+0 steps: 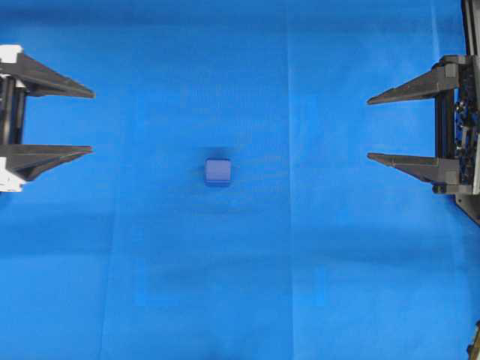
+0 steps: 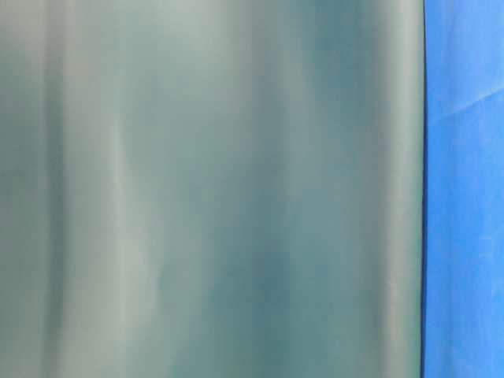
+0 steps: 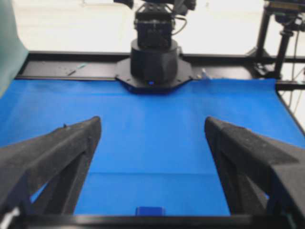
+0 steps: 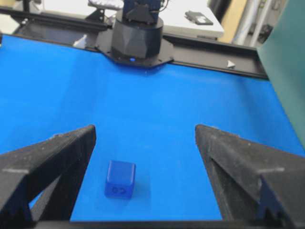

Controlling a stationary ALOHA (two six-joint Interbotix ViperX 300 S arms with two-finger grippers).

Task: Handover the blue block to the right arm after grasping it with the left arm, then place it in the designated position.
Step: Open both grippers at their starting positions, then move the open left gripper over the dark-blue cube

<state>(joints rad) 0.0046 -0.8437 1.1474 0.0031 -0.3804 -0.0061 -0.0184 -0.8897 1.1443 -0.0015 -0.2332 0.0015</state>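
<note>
One blue block [image 1: 218, 172] sits alone near the middle of the tabletop [image 1: 337, 285], a little toward the left edge, untouched, so the first grasp looks not yet begun. Two grippers face it from opposite edges: the left gripper [image 1: 91, 121] and the right gripper [image 1: 369, 128] both stand spread wide and empty, well apart from it.

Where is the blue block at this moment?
In the overhead view the block lies on the cloth near the middle, slightly left of centre, between the two open pincers and touching neither.
</note>
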